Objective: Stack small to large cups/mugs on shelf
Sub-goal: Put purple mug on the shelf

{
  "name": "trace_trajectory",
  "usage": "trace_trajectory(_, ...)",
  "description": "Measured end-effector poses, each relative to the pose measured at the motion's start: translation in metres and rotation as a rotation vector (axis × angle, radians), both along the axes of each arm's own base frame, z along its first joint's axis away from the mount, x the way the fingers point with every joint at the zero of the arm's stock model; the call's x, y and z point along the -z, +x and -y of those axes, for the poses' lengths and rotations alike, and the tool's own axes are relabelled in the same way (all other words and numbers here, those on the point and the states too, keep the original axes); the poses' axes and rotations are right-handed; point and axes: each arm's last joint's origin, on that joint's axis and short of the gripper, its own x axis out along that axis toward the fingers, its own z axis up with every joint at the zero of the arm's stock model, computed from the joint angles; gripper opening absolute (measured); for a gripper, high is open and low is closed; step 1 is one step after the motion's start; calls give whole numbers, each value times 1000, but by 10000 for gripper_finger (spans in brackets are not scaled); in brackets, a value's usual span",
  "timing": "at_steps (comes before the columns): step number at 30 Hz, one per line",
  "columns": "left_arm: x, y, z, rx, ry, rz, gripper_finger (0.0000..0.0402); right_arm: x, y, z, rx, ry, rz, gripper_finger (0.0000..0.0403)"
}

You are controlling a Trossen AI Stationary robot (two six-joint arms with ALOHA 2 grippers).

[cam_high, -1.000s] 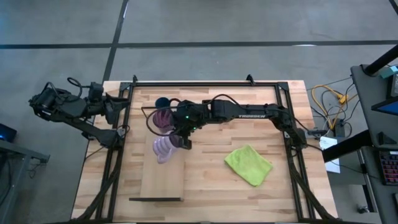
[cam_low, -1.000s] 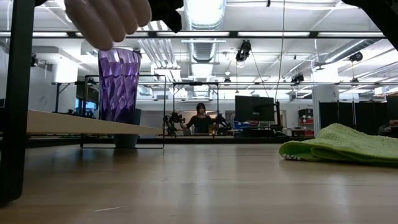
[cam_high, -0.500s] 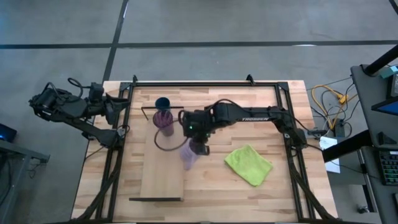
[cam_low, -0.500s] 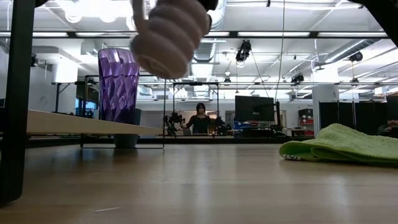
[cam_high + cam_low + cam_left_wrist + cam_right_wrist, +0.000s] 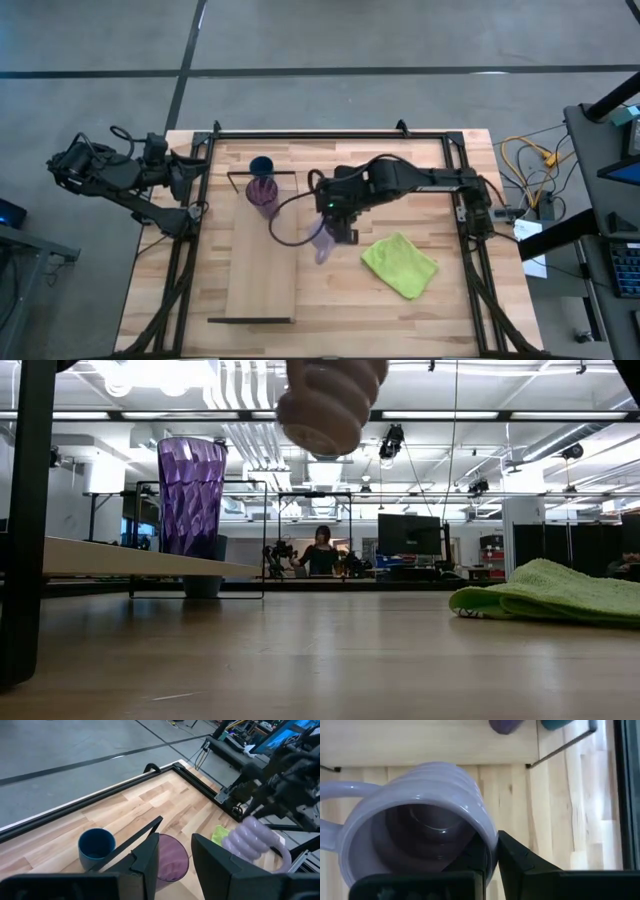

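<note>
The lilac mug (image 5: 322,242) hangs in my right gripper (image 5: 336,226), which is shut on it above the table just right of the shelf (image 5: 262,265). It also shows at the top of the low view (image 5: 330,405). The purple tumbler (image 5: 263,193) stands upright on the shelf's far end. The small dark blue cup (image 5: 262,166) stands on the tabletop just beyond that end. My left gripper (image 5: 175,865) is open and empty at the table's left edge, its arm (image 5: 120,175) folded back. My right gripper holds the mug's rim (image 5: 489,839), on the side away from the handle (image 5: 330,802). One finger (image 5: 470,862) is inside the mug and one (image 5: 520,860) outside. The mug is lifted clear, tipped on its side, its mouth toward the wrist.
A green cloth (image 5: 400,265) lies on the table right of the mug, seen also in the low view (image 5: 545,590). A black frame (image 5: 330,135) runs along the table's edges. A thin dark cable loop (image 5: 285,225) hangs from the right arm over the shelf's right edge.
My right gripper has carried the mug from above the shelf, near the tumbler, toward the table's right edge, past the shelf's right side. The mug stays lifted clear. The tumbler and blue cup have stayed in place.
</note>
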Motion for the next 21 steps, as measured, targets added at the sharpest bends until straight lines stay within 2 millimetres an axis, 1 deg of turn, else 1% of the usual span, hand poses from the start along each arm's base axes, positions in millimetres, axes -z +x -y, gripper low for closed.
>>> trace_trajectory(3, 0, 0, 0, 0, 0, -1, 100, -1, -5, 1, -2, -1, 8, 19)
trace_trajectory(7, 0, 1, 0, 1, 1, -3, 100, 8, -19, 2, 25, -11, -47, 19)
trace_trajectory(11, 0, 2, 1, 2, 1, -5, 100, 18, -34, 4, 42, -3, -4, 19)
trace_trajectory(13, 0, 2, 1, 2, 1, -6, 100, 24, -39, 5, 58, 12, 50, 19)
trace_trajectory(15, 0, 2, 1, 2, 1, -5, 100, 27, -38, 5, 81, 48, 141, 19)
trace_trajectory(18, 0, 1, 1, 2, 0, -4, 100, 23, -33, 4, 66, 120, 281, 19)
trace_trajectory(21, -1, 1, 1, 2, -2, 0, 100, 24, -22, 1, 26, 141, 364, 19)
